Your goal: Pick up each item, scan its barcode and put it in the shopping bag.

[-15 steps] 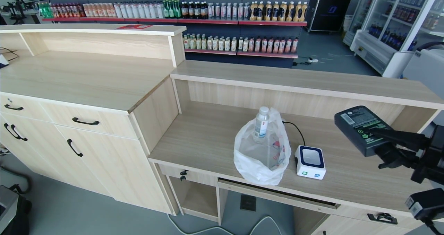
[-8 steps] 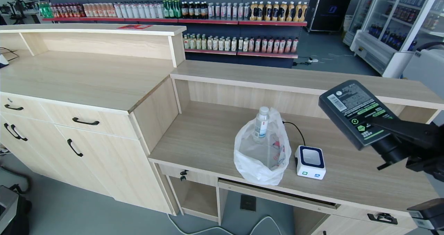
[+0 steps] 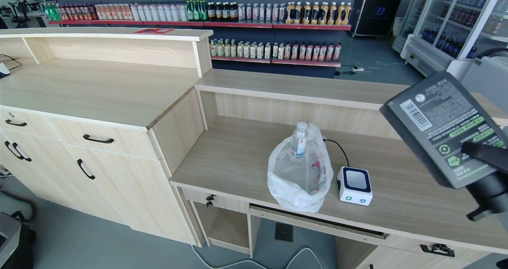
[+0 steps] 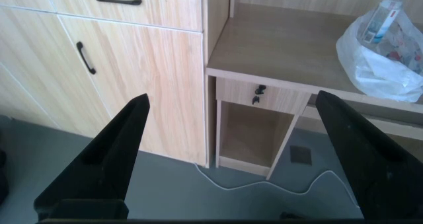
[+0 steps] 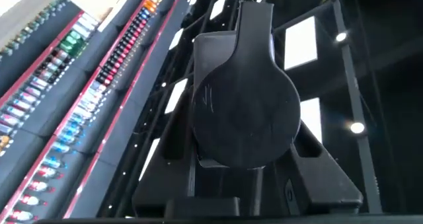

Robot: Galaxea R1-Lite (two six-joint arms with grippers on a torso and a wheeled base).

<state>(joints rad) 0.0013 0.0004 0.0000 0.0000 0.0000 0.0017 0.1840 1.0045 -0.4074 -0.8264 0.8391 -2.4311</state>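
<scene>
Facing the counter, we see drink shelves beyond the shopping bag. Right gripper clamps a pack; left gripper gapes.

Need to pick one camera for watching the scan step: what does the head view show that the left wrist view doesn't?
Head view only: the white scanner on the counter beside the shopping bag, and the dark package held up at the right, its barcode label facing the camera. Left wrist view only: the left gripper, fingers open, held nearly level towards the counter. Both: the shopping bag with the bottle standing in it, the counter and the keyed drawer under it.
</scene>
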